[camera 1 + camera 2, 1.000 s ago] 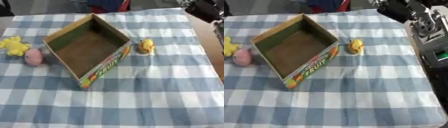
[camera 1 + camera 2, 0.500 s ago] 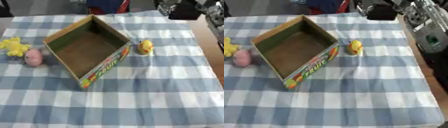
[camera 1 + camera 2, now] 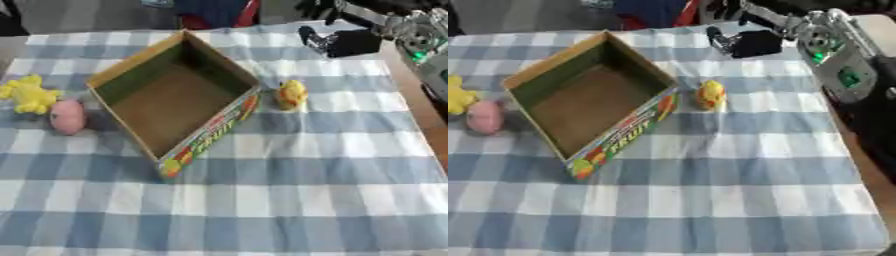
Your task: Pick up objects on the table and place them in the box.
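— Where the checked cloth (image 3: 289, 175) runs blue and white across the table, which way does the box (image 3: 171, 102) lie?

— Its long axis runs from the far corner down toward the near left, so it sits skewed to the cloth's squares. It is open-topped cardboard, brown and plain inside, with bright printed fruit and lettering along the outer side that faces near right.

— And the loose things?

— A small yellow-orange toy (image 3: 291, 93), rounded and standing upright, sits just beside the box's right wall, apart from it. On the far left side a pink egg-like lump (image 3: 67, 116) lies near the box, and a soft-looking yellow toy (image 3: 29, 94) with stubby limbs touches or nearly touches it.

— The hands?

— Right hand (image 3: 745, 43), black, hangs over the far edge of the cloth, well apart from the yellow-orange toy, holding nothing; whether its fingers are curled or straight, I cannot tell. No left hand shows.
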Controlling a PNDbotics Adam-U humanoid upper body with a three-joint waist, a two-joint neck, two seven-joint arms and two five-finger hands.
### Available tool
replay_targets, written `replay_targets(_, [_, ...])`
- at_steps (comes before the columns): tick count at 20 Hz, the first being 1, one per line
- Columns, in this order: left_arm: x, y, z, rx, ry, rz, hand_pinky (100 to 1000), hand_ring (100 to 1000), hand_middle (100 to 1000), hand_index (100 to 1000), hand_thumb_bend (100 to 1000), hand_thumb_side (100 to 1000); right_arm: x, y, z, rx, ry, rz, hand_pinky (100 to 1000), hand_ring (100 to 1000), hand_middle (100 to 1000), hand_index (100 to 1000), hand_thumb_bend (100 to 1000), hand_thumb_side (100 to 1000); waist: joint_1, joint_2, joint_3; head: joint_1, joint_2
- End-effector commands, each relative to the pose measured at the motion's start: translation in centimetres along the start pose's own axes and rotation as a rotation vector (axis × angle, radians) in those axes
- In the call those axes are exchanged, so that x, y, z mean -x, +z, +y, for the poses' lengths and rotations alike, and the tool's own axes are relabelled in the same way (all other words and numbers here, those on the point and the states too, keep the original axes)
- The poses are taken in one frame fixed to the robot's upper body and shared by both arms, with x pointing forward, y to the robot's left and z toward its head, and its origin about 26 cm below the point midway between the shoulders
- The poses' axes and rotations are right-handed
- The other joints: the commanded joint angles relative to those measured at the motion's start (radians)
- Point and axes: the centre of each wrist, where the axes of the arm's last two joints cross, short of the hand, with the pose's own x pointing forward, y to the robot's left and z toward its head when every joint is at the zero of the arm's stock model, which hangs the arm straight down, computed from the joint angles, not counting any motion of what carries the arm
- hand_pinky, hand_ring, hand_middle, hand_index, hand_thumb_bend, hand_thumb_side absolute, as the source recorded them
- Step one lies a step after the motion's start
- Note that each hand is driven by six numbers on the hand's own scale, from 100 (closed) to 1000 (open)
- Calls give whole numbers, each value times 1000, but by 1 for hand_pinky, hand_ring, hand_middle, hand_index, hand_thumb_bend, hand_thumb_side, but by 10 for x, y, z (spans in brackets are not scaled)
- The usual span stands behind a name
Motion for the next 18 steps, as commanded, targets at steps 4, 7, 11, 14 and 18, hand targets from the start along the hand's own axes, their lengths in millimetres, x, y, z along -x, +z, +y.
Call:
replay_targets(4, [-8, -9, 0, 23, 5, -47, 412, 564, 525, 817, 372, 731, 8, 9, -11, -33, 30, -3, 718, 841, 815, 970, 100, 835, -2, -18, 3, -7, -14])
replay_targets(7, [-8, -10, 0, 23, 6, -48, 411, 564, 525, 817, 372, 731, 9, 12, -7, -49, 22, -5, 742, 875, 841, 1000, 199, 868, -2, -17, 5, -8, -16])
replay_targets(11, [-8, -10, -1, 23, 6, -49, 411, 564, 525, 816, 371, 731, 13, 15, -1, -90, 22, 12, 753, 888, 846, 1000, 320, 902, -4, -14, 8, -11, -18])
replay_targets(14, [-8, -10, -1, 22, 6, -49, 411, 564, 525, 816, 371, 732, 17, 17, 3, -118, 27, 28, 754, 890, 852, 1000, 386, 908, -5, -14, 8, -12, -18])
replay_targets(18, [-8, -10, -1, 22, 6, -49, 411, 564, 525, 815, 371, 730, 20, 18, 6, -147, 37, 34, 752, 891, 856, 1000, 437, 889, -7, -12, 7, -13, -18])
